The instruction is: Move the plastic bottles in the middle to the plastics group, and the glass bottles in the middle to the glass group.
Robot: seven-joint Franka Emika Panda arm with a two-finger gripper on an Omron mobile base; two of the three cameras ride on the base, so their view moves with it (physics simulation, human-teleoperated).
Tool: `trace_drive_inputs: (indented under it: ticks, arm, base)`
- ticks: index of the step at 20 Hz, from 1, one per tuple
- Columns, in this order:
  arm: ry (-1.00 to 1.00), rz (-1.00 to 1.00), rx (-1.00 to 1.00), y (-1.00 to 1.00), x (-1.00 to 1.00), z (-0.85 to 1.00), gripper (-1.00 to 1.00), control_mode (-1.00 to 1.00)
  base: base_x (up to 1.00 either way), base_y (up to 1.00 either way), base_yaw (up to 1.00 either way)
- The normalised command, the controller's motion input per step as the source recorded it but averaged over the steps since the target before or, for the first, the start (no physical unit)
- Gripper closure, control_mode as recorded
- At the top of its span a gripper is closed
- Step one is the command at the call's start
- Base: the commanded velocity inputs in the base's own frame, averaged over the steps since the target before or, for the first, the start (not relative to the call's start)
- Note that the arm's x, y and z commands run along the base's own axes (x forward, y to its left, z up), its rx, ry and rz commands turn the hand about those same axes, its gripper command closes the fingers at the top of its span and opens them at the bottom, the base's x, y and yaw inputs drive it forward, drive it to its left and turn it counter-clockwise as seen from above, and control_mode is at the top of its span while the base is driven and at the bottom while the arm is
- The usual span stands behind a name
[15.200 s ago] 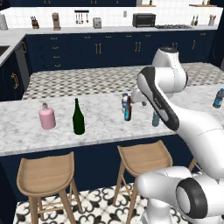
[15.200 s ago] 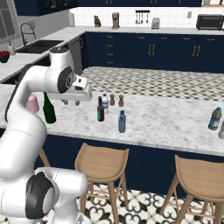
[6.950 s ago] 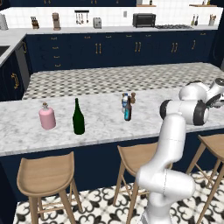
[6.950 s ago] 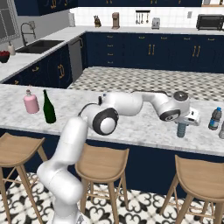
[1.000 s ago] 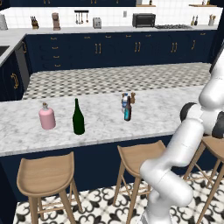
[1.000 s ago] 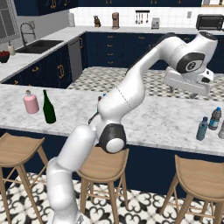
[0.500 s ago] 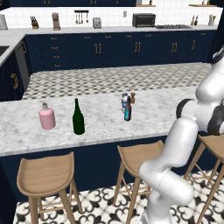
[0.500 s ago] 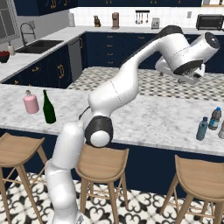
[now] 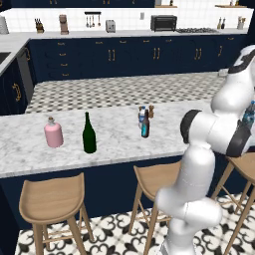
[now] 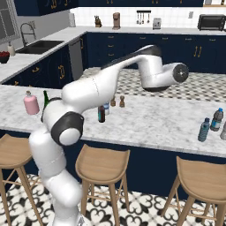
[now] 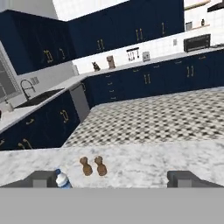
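Observation:
Near the counter's right end a pale teal bottle (image 10: 203,129) stands beside the small blue plastic bottle (image 10: 216,119). In the middle are the dark bottle with a blue label (image 10: 101,114) (image 9: 145,127) and the clear blue-capped bottle (image 10: 106,108) (image 9: 142,115). The clear bottle's cap (image 11: 62,178) shows close to my left fingertip (image 11: 43,178). My gripper (image 11: 114,179) is open, its fingers far apart and holding nothing, above the counter and facing the kitchen. At the left stand the pink bottle (image 9: 53,134) and the green wine bottle (image 9: 89,133).
Two brown shakers (image 11: 93,166) (image 10: 117,102) stand just behind the middle bottles. Wooden stools (image 9: 52,203) line the counter's near side. My arm's big white links (image 10: 106,84) arch over the counter's left half and partly hide the green bottle in the right base view.
The arm has swung from the counter's right end back over the middle. The teal bottle, once carried from the middle, stands free beside the blue bottle.

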Motion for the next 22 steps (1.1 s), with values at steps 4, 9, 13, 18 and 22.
trace_drive_inputs:
  ticks: [4,9,13,18,22]
  arm:
    - [0.01,-0.10,-0.13,0.94,0.00,0.11,-1.00,-1.00]
    - [0.29,0.00,-0.09,0.42,0.01,0.41,-1.00,-1.00]
    - [0.43,-0.01,-0.08,0.36,0.16,0.05,-1.00,-1.00]
    - [0.21,-0.04,-0.17,0.59,0.04,-0.07,-1.00,-1.00]
    - [0.01,0.03,-0.03,0.54,-0.71,-0.06,-1.00,-1.00]
  base:
    - [0.00,0.00,0.00]
    - [0.00,0.00,0.00]
    - [0.00,0.00,0.00]
    - [0.00,0.00,0.00]
    - [0.00,0.00,0.00]
